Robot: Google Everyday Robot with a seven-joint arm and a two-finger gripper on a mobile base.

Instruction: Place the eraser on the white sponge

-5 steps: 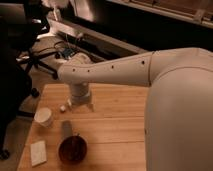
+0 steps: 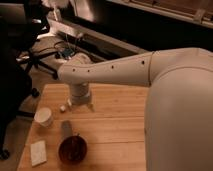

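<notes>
The robot's white arm [image 2: 115, 70] reached in from the right across the light wooden table [image 2: 115, 125], and its gripper [image 2: 81, 105] pointed down over the far left part of the tabletop, just right of a tiny white lump [image 2: 63, 107]. The gripper was partly open, and nothing could be seen in its hold. The dull grey oblong eraser [image 2: 66, 128] lay flat on the wood nearer the camera than the gripper and apart from it, between a round white cup [image 2: 44, 116] on its left and a dark red round bowl [image 2: 73, 148], its near end just beside the bowl's rim. The flat off-white rectangular sponge [image 2: 38, 152] sat at the table's near left corner (left of the bowl, bare on top), apart from the eraser. A dark office chair [image 2: 20, 60] stood on the floor beyond the table's left edge.
</notes>
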